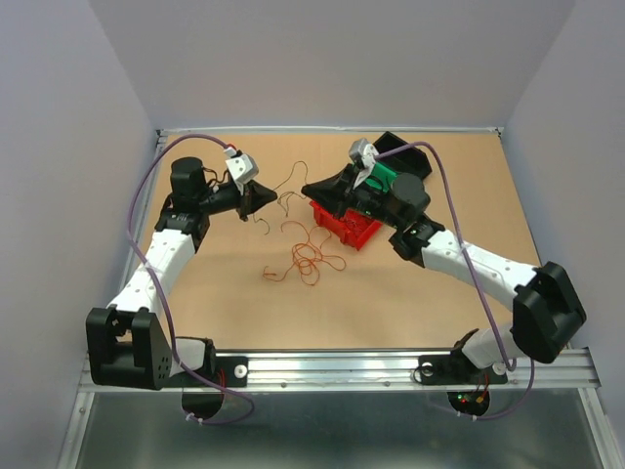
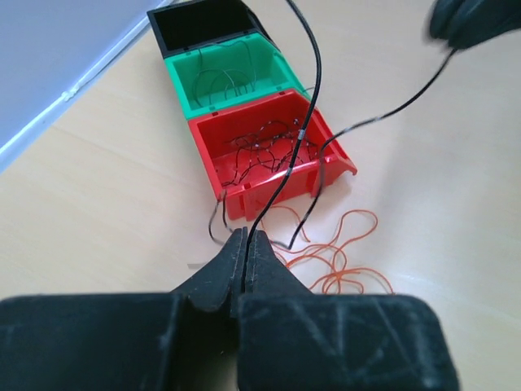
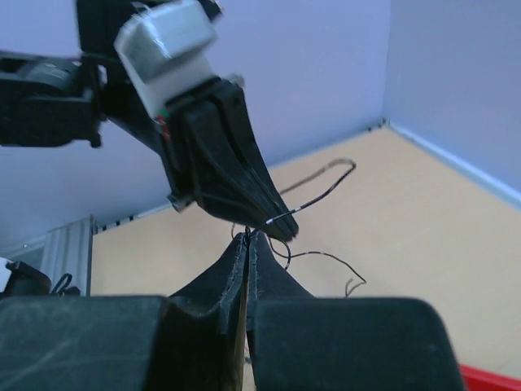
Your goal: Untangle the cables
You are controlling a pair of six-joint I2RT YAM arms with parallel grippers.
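Two robot arms, two claws, and three small bins in a row: black (image 2: 203, 24), green (image 2: 236, 98) and red (image 2: 273, 195). The left claw (image 1: 268, 198) is clenched, pinching a hair-thin black wire (image 2: 317, 73) at its tip. Facing it, close by, the right claw (image 1: 309, 188) is clenched too, nipping a black strand. The table (image 1: 410, 303) is tan and the walls (image 1: 322, 59) pale lilac. Below both claws, toward the arm bases, lies a loose orange tangle (image 1: 308, 259) of curly loops. It sits beside the red bin, which holds more black curls (image 2: 260, 151).
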